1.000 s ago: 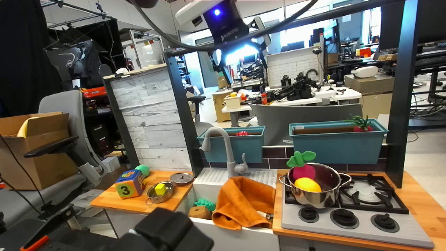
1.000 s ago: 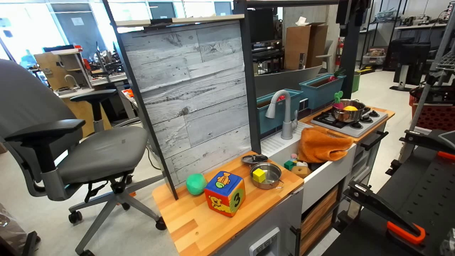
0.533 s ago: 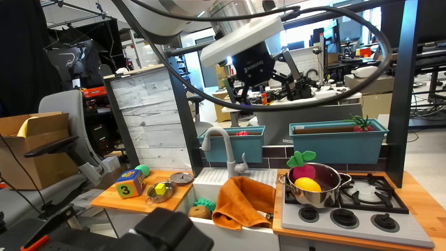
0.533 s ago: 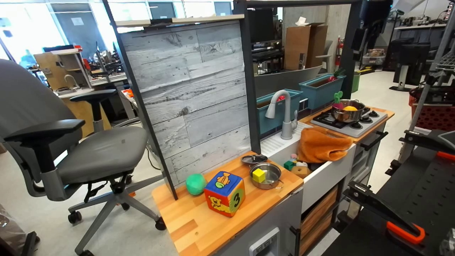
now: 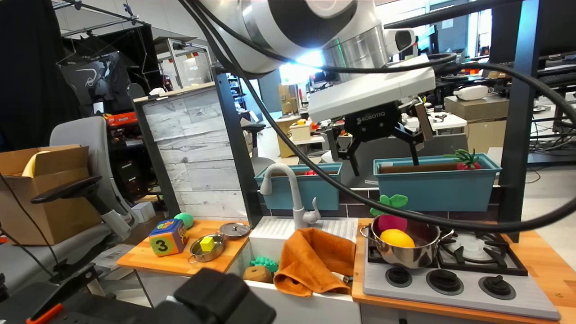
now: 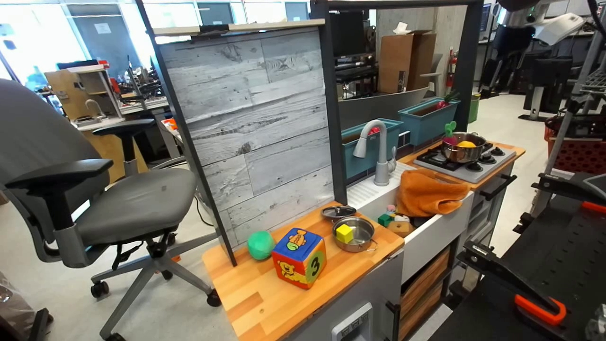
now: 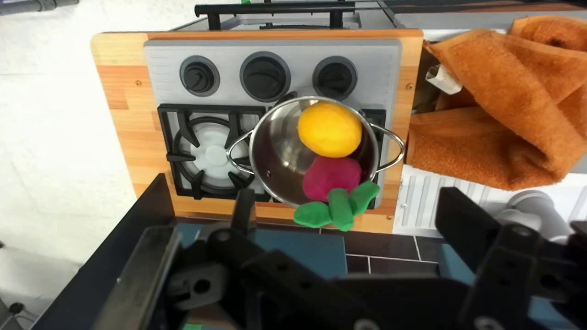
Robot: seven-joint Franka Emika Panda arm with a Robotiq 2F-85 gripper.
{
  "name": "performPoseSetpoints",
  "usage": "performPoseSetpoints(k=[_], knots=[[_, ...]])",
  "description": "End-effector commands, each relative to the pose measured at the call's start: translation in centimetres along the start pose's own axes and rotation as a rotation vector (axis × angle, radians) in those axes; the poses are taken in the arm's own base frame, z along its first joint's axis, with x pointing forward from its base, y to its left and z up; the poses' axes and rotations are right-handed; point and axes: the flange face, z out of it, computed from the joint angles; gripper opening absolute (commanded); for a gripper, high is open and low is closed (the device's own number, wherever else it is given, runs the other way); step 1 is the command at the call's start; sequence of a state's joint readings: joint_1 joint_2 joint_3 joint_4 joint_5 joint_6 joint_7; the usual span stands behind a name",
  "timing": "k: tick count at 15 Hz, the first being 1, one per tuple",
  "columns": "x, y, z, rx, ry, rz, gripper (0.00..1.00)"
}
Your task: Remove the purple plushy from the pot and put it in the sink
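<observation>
Around you is a cluttered workroom, with a grey chair (image 6: 137,203) near the wooden desk (image 6: 246,284) and two teal planters (image 5: 436,189) along the desk's back edge. Near one end of the desk sits the stove (image 7: 300,64), its knobs (image 7: 265,77) towards the front edge. You'll find the plushy (image 7: 332,176) in the pot (image 5: 405,258), on the stove's side nearer the sink (image 6: 440,239); its green leaves poke over the rim towards the back edge, and a yellow item (image 7: 330,129) lies just beside it. Your end effector (image 5: 385,167) hangs higher than the pot and well apart from it, fingers (image 7: 458,213) spread wide. An orange cloth (image 5: 315,265) drapes over the sink's front wall, with the faucet (image 5: 299,211) behind. Towards the opposite end you have a ball (image 6: 261,245) near the back edge, a cube (image 6: 303,260) beside it, then a pan (image 6: 363,229) holding a yellow block (image 6: 344,233), and a lid (image 6: 338,211).
</observation>
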State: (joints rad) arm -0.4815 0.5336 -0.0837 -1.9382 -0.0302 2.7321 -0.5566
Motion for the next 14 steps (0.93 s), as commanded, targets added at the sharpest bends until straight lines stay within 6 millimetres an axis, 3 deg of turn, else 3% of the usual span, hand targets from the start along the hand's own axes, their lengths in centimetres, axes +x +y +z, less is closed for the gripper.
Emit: performPoseSetpoints(k=[1, 4, 8, 14], knots=[[4.0, 0.4, 2.5, 0.051, 0.063, 0.029, 1.0], [7.7, -0.8, 4.2, 0.069, 0.067, 0.02, 1.0], [11.1, -2.0, 6.9, 0.093, 0.006, -0.002, 1.0], [13.1, -2.9, 9.9, 0.133, -0.133, 0.004, 1.0]])
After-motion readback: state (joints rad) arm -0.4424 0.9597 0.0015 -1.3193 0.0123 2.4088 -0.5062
